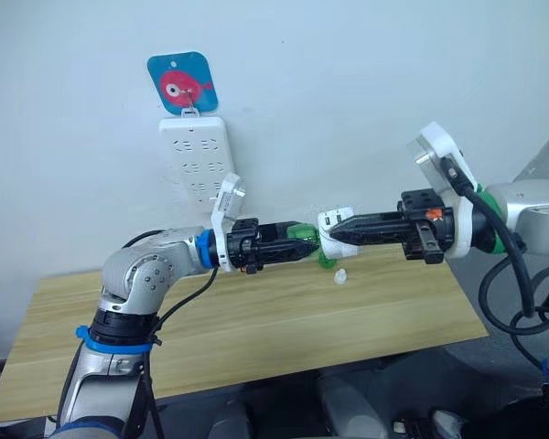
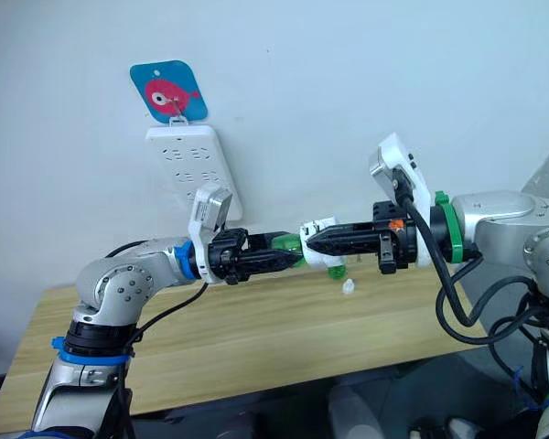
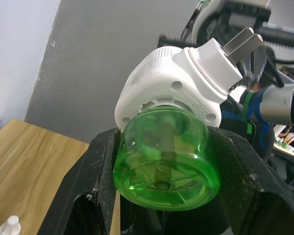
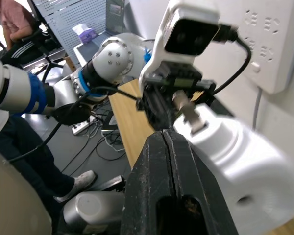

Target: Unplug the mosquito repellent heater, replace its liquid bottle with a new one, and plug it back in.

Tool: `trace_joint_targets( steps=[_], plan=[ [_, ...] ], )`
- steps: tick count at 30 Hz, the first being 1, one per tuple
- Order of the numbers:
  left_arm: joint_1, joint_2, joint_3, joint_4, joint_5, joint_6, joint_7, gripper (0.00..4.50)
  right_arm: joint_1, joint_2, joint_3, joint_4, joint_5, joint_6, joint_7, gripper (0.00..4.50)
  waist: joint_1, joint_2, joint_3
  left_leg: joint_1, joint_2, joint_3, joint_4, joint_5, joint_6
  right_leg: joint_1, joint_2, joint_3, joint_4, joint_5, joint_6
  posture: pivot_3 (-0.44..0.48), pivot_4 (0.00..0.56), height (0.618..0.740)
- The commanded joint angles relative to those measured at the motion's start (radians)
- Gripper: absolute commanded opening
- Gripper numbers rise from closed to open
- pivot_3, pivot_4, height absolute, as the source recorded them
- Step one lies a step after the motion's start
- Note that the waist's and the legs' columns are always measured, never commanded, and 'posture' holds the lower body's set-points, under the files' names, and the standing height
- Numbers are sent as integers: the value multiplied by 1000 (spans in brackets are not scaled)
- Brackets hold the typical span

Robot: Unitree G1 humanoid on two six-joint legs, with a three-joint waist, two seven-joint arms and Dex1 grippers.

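Observation:
The mosquito repellent heater (image 3: 176,83) is a white rounded unit with two metal prongs (image 3: 242,41), held in mid-air over the table. A green liquid bottle (image 3: 166,166) is attached under it. My left gripper (image 1: 293,247) is shut on that green bottle, its black fingers (image 3: 100,181) pressing on both sides. My right gripper (image 1: 337,234) reaches in from the right. Its fingers (image 4: 171,181) are pressed together, and the tips lie against the side of the heater (image 4: 235,156) rather than around it.
A tall white power strip (image 1: 197,157) hangs on the wall below a blue fish tag (image 1: 182,84). A small white cap (image 1: 341,275) and a green object (image 1: 327,262) lie on the wooden table (image 1: 256,320) beneath the grippers. A person sits in the background of the right wrist view.

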Motion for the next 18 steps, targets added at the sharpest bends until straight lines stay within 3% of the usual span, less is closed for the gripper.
trace_joint_targets(
  steps=[1, 14, 18],
  plan=[
    [-2, 13, -10, -32, 16, -32, -34, 2374, -54, 12, -7, 23, 3, 12, -29, 0, 0, 0, 0, 0, 0, 0, 0, 0, 0, 0, 0, 0, 0, 0, 0, -246, 75, 740],
    [2, 37, -12, -68, 9, -10, -64, 2373, -77, 2, 74, 70, -201, -1, 52, 0, 0, 0, 0, 0, 0, 0, 0, 0, 0, 0, 0, 0, 0, 0, 0, -235, 77, 740],
    [3, 46, -12, -70, 8, -7, -68, 2373, -98, 21, 28, 102, -172, 17, 88, 0, 0, 0, 0, 0, 0, 0, 0, 0, 0, 0, 0, 0, 0, 0, 0, -232, 80, 740]
  ],
)
